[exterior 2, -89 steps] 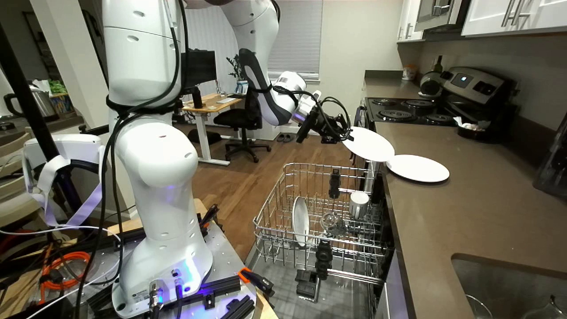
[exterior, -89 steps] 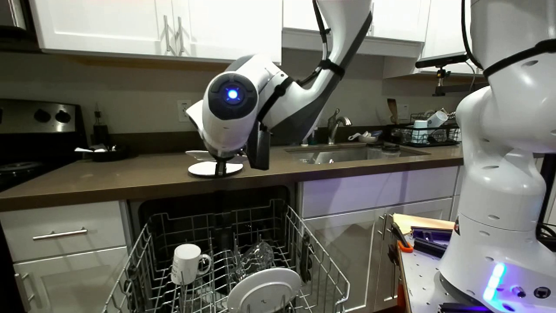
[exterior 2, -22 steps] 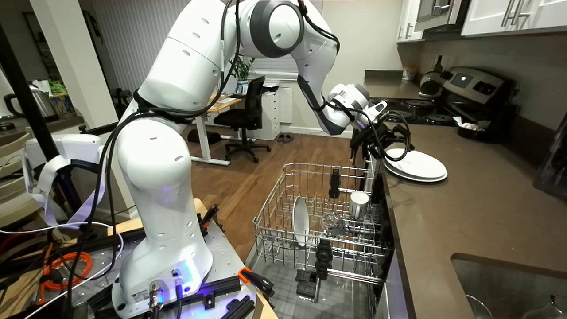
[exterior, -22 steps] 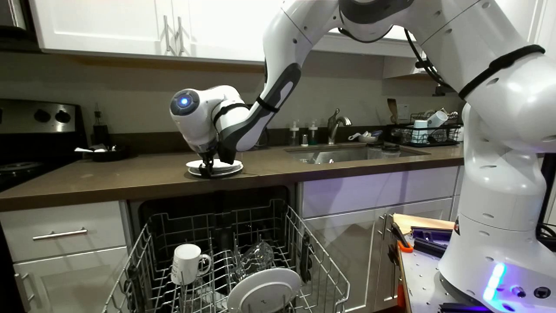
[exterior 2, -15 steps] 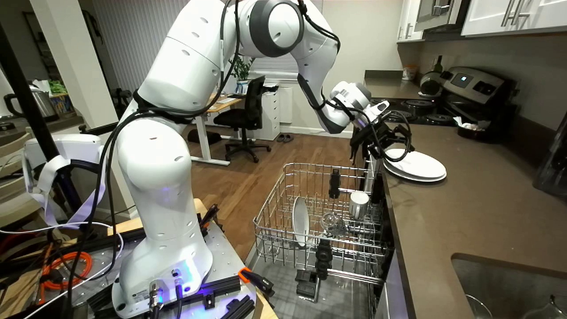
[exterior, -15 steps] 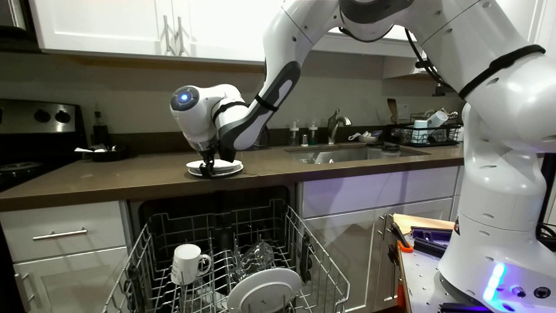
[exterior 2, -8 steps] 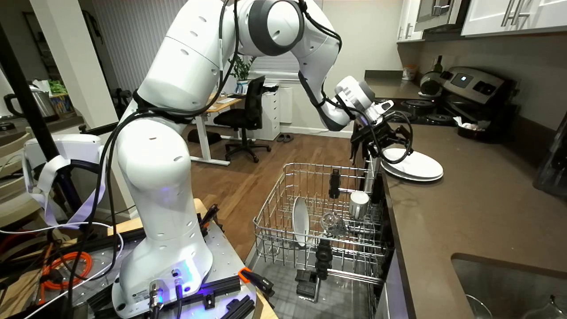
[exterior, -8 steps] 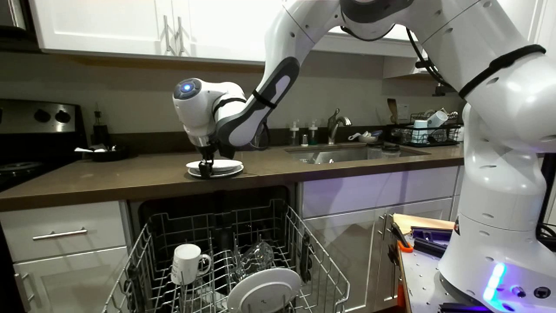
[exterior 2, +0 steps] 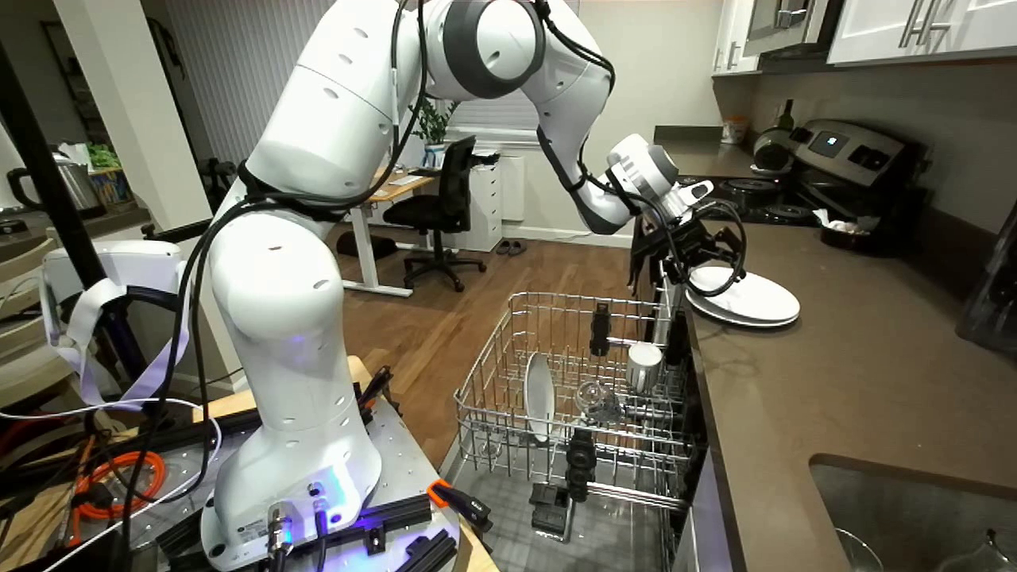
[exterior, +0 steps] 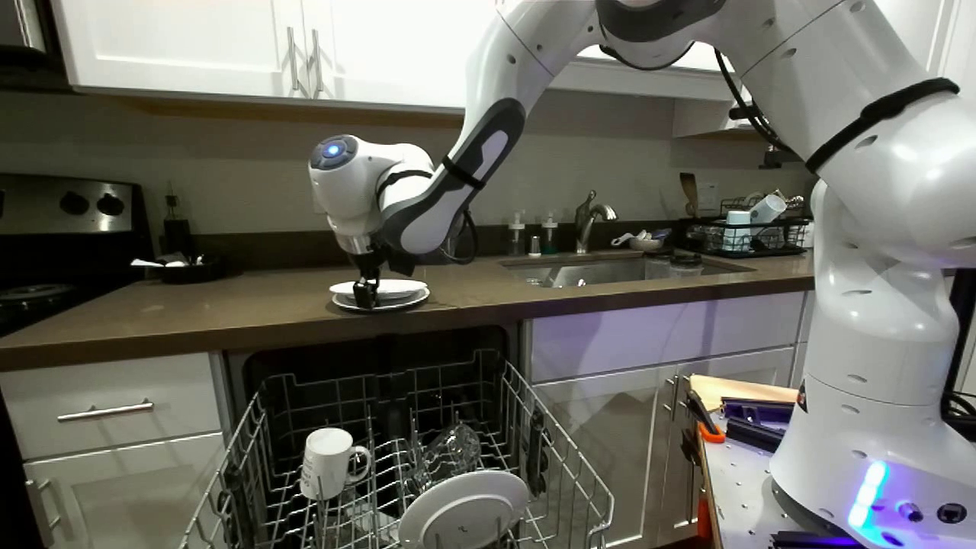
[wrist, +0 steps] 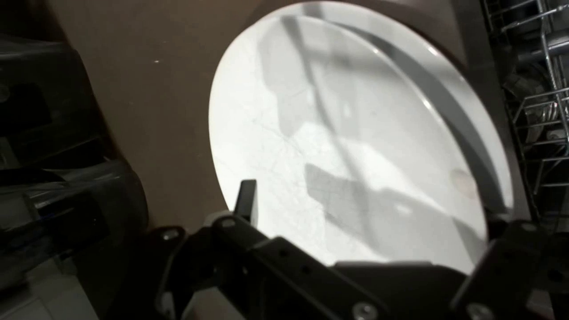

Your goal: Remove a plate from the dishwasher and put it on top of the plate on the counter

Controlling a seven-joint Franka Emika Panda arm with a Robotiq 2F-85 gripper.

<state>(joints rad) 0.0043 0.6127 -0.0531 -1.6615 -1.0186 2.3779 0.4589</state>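
Observation:
On the counter [exterior 2: 842, 381], two white plates are stacked near the front edge. The upper plate [wrist: 275, 111] sits slightly off centre on the lower plate [wrist: 484, 120], whose rim shows to one side; both also appear in an exterior view, the upper plate [exterior: 400, 287] over the lower plate [exterior: 412, 302]. My gripper [wrist: 371, 200] stands open at the stack's near side, its fingers spread wide, one over the upper plate, one by its rim. Whether they touch it I cannot tell. In the dishwasher rack [exterior: 564, 442] another white plate [exterior: 465, 511] stands on edge.
The pulled-out rack also bears a white mug [exterior: 326, 461] and a clear glass [exterior: 454, 450]. A sink [exterior: 602, 272] with a faucet [exterior: 585, 217] lies along the counter. Cabinets [exterior: 396, 46] hang above. A black dish [exterior 2: 846, 234] stands near the stove.
Several seconds ago my gripper held the upper plate above the other; now it lies stacked and released. In the last second the hand has turned more upright and both plates have shifted slightly.

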